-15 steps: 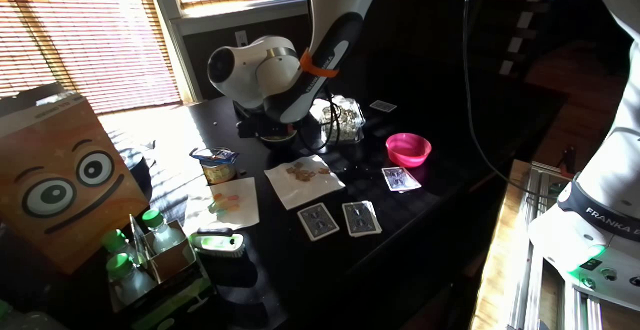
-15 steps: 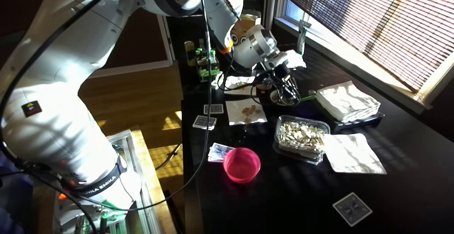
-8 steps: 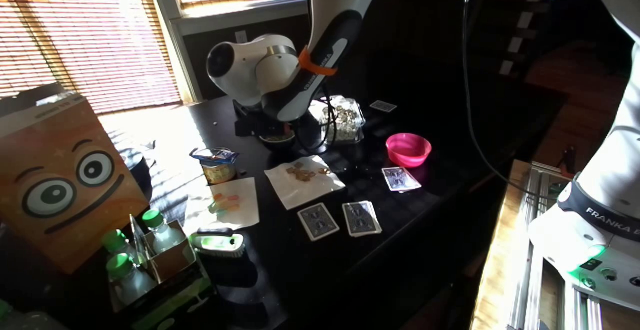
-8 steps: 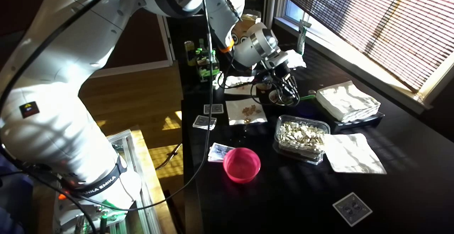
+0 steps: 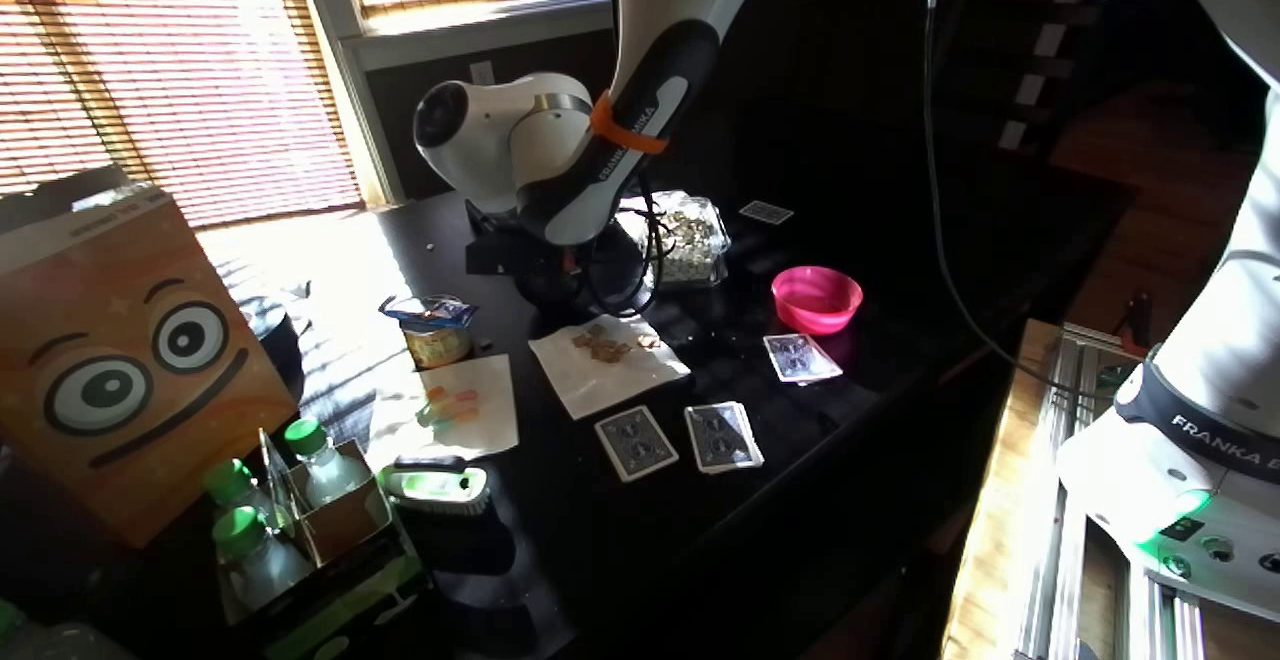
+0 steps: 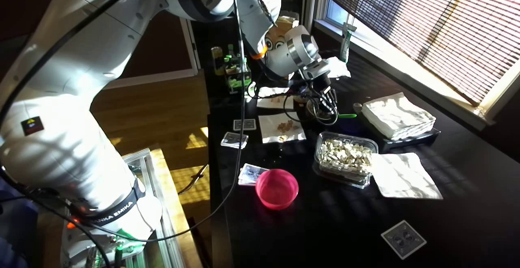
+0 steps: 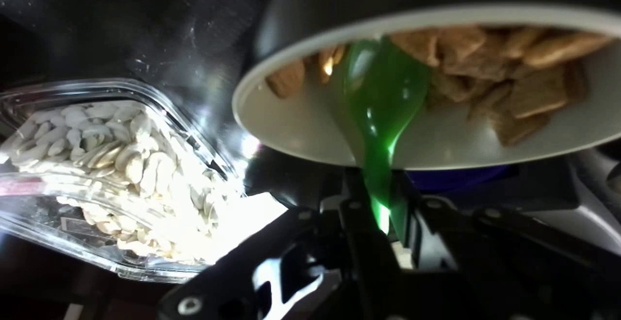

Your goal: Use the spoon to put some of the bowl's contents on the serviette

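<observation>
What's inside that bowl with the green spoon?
In the wrist view, the bowl holds brown pieces, mostly right of the green spoon, whose head is inside too. The bowl's rim seems to hide the spoon's tip, and the pieces cover whatever lies beneath them.

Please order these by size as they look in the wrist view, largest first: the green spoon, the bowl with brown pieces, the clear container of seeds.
1. Bowl
2. Clear container
3. Green spoon
The picture's edge cuts off the first two, and the bowl seems nearer, so their real sizes are unsure.
</observation>
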`<action>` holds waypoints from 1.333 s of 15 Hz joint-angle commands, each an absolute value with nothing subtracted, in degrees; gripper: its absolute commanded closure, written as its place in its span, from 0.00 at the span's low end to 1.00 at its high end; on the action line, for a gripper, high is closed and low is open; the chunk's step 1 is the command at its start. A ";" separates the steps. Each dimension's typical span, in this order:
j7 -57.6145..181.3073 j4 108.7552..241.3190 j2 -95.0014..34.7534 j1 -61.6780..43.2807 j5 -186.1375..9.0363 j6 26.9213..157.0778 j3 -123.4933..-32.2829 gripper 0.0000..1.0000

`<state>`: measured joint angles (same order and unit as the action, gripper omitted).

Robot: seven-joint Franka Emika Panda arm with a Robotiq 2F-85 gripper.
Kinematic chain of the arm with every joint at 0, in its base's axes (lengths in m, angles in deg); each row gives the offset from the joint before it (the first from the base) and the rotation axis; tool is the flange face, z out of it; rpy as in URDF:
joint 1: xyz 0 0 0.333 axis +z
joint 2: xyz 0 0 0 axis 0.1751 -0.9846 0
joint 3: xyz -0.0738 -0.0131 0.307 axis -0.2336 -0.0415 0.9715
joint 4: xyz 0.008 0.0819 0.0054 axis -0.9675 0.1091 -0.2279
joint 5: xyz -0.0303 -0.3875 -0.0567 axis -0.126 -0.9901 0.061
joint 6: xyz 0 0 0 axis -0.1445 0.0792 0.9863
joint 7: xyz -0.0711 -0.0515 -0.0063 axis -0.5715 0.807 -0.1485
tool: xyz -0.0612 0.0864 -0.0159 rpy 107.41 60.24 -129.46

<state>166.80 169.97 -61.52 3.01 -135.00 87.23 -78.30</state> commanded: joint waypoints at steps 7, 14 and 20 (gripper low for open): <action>166.22 170.02 -60.95 2.90 -130.32 87.99 -78.10 0.96; 167.35 171.19 -58.70 4.42 -127.00 85.37 -79.09 0.96; 165.96 169.04 -60.21 5.48 -125.13 81.87 -78.37 0.96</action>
<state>167.05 169.96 -59.80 4.49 -127.63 84.34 -78.44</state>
